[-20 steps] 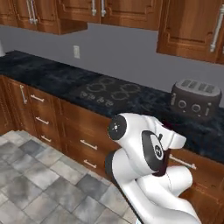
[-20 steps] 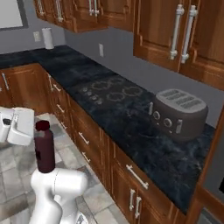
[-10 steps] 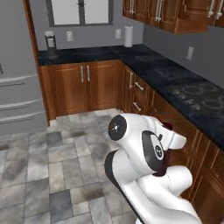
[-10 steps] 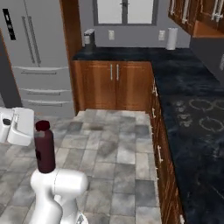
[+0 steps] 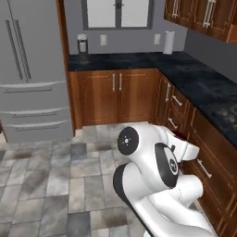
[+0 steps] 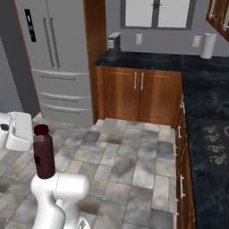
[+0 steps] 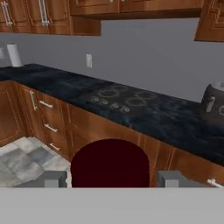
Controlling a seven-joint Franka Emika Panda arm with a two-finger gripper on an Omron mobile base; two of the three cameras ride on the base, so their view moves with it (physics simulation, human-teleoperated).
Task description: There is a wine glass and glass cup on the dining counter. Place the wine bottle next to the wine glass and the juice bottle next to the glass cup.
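Between my fingers [image 7: 48, 179] stands the juice bottle [image 6: 43, 152], upright, and my gripper [image 7: 109, 179] holds it from both sides. Beyond it, from 9 to 3 o'clock, runs a dark counter [image 7: 144, 111] with a stove [image 7: 120, 99]. At 11 o'clock stands a paper roll [image 7: 15, 54].

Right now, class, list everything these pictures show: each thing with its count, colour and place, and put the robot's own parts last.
Fridge: one, grey, left of the corner cabinets.
Window: one, pale, above the far counter.
Counter: one, dark marbled, L-shaped over brown cabinets.
Paper towel roll: one, white, on the counter corner.
Stove: one, black, set into the counter.
Toaster: one, dark grey, right of the stove.
Floor: grey tiles.
Juice bottle: one, dark red, upright in the tool.
Tool: one, closed around the juice bottle.
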